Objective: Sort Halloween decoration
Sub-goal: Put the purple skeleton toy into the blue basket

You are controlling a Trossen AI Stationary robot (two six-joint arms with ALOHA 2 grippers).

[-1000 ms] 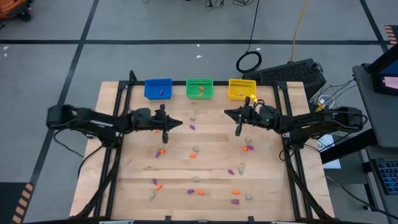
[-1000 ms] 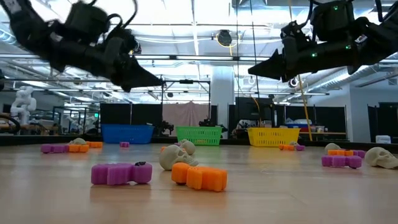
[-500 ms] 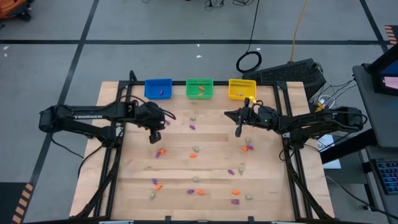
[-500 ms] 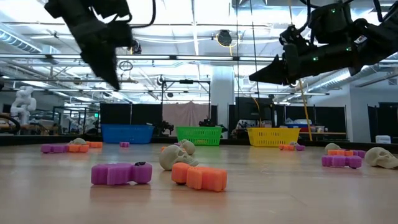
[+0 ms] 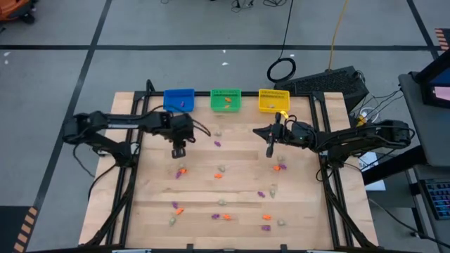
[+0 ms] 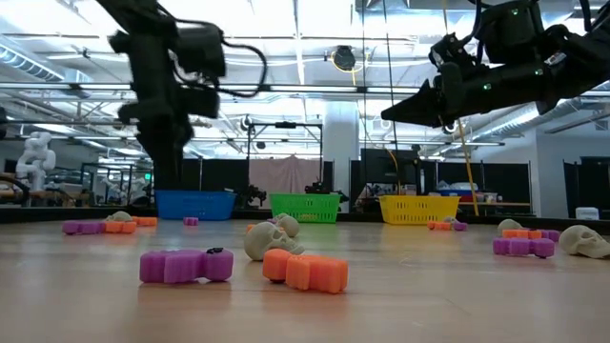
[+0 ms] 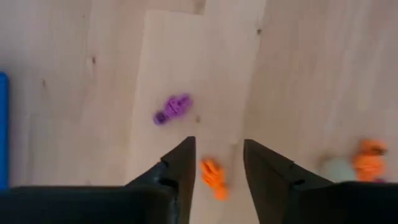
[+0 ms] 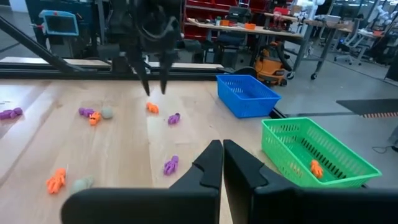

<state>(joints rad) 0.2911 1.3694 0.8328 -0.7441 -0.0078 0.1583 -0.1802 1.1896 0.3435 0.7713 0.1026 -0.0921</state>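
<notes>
- Since the earlier frames the left arm has swung its wrist round to point straight down, and its left gripper now hangs over the wooden worktop toward the left side, in front of the blue plastic bin at the far edge.
- Its two dark fingers stand parted and hold nothing; between them, below on the wood, lies a small orange trinket, with a small purple trinket just beyond.
- The right gripper hovers right of centre, in front of the yellow plastic bin, fingers pressed together and empty.
- The remaining tiny purple, orange and pale trinkets lie scattered across the middle and near half of the worktop; a few already sit in the bins, including the green plastic bin.
- The step in hand looks like lining up a pick on the purple piece. Next should come a descent, getting it centred between the fingers, then closing gently.
</notes>
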